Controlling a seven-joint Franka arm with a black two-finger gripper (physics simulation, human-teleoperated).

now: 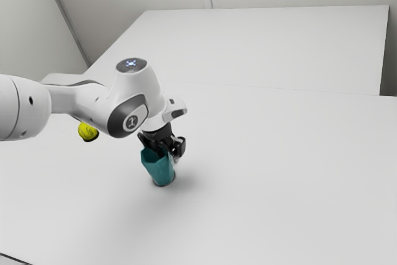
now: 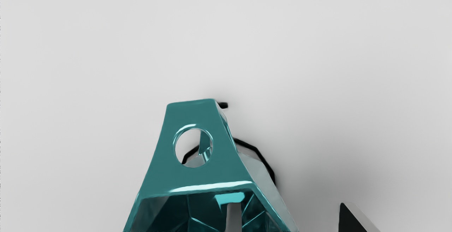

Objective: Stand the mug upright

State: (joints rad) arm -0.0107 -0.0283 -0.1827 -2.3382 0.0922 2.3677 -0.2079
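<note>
The teal mug has its base down at the table and its opening up in the exterior view; whether it leans slightly I cannot tell. My gripper is right over its rim. In the wrist view the mug shows its broad handle piece with a round hole, and its dark-edged base lies beyond. My gripper stands open across the mug's wall, with one finger inside the opening and the other finger outside, apart from the wall.
A yellow object rests on the white table, toward the exterior view's left, near the underside of my arm. Pale walls rise behind the table.
</note>
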